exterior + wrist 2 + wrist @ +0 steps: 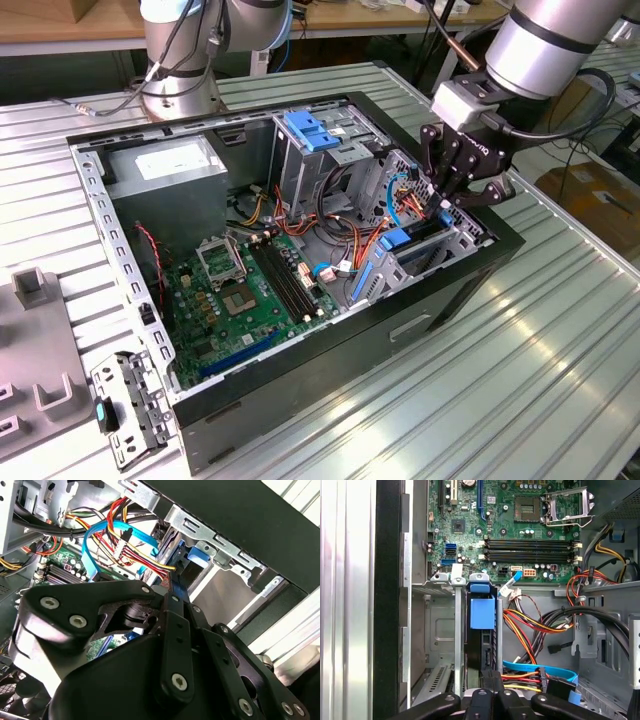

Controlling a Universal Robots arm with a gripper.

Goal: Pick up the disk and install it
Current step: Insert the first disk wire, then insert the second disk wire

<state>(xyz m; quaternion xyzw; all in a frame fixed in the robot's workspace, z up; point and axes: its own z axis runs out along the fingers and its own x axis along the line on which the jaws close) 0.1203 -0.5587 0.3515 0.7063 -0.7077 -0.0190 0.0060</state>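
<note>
Found the disk [481, 647] standing on edge in a slot of the drive cage [462, 232], at the exterior view's right end of the open computer case [300, 385], with its blue bracket [482, 612] showing in the first wrist view. Saw the gripper [445, 205] poised just above that cage, fingers [497, 680] drawn nearly together with nothing visible between them; could not tell whether they touched the disk. Noted red, yellow and orange wire bundles [527, 627] and a flat blue cable [107, 532] crowding just beside the slot. Made out the motherboard [245, 290] on the case floor, a light-blue latch plate [310, 130] and a grey box [165, 165]. Spotted a white sticker [170, 160] on that box, print too small to read.
</note>
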